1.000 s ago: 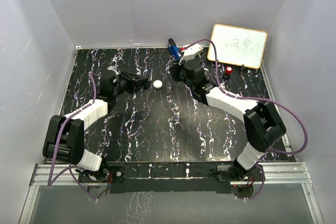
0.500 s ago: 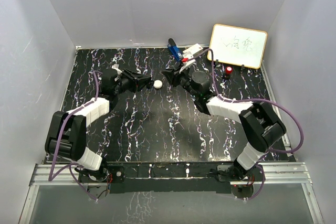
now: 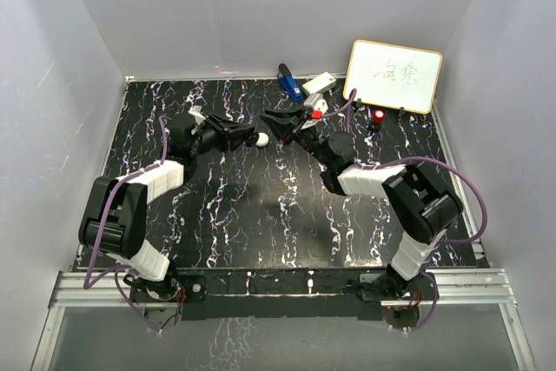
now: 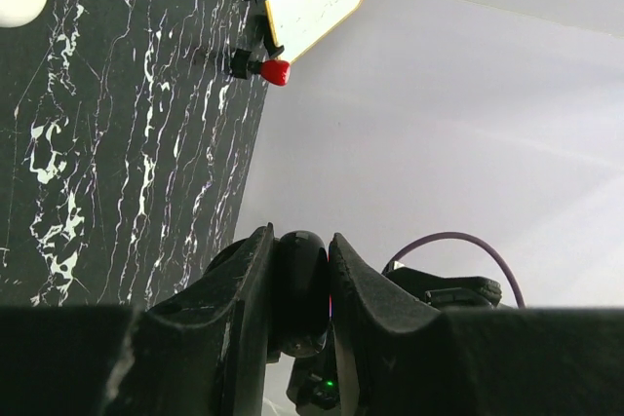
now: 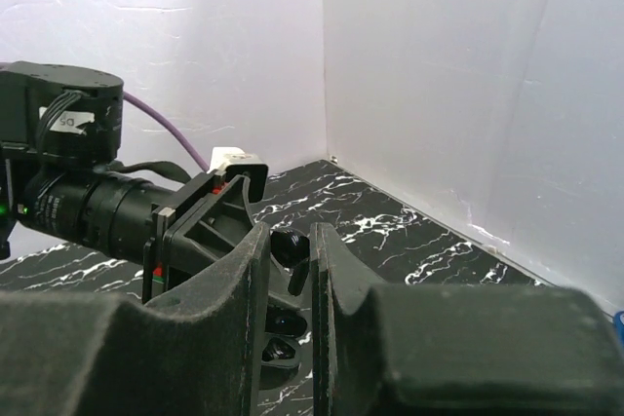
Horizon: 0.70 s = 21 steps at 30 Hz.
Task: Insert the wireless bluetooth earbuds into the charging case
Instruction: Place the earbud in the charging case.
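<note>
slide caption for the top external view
Both shut, the left gripper holds the black charging case and the right gripper points at it

The surface [image 3: 261, 210] is black with white veining. The charging case [image 3: 261, 138] is held above it in the left gripper. Toward the rear edge lie a blue object [image 3: 289, 83] and a cream box [image 3: 319, 82]. A whiteboard [image 3: 393, 76] stands at rear right, with a red-capped item [image 3: 380, 116] near it.
</note>
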Each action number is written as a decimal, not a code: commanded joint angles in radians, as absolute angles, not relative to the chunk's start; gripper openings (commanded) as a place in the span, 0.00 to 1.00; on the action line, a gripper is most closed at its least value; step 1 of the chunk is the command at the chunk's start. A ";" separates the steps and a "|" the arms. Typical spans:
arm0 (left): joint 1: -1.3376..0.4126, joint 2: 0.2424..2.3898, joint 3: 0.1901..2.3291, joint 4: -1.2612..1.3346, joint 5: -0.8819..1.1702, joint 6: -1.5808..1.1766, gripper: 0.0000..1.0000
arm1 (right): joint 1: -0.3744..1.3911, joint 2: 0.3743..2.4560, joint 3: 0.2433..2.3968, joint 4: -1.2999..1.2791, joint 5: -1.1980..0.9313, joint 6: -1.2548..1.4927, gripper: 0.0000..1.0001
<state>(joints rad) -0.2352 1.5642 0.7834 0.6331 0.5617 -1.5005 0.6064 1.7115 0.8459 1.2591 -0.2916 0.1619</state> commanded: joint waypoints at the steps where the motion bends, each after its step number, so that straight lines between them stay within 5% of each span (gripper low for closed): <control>1: -0.238 1.552 0.812 0.654 0.599 -1.523 0.00 | 0.607 1.735 0.848 1.419 -0.347 0.149 0.00; 21: -0.241 1.552 0.843 0.652 0.561 -1.559 0.00 | 0.611 1.826 0.830 1.562 -0.383 0.141 0.00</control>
<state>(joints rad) -0.2352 1.5684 0.8021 0.6357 0.5560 -1.5417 0.6067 1.8187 0.8337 1.4441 -0.3733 0.1570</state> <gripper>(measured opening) 0.246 0.175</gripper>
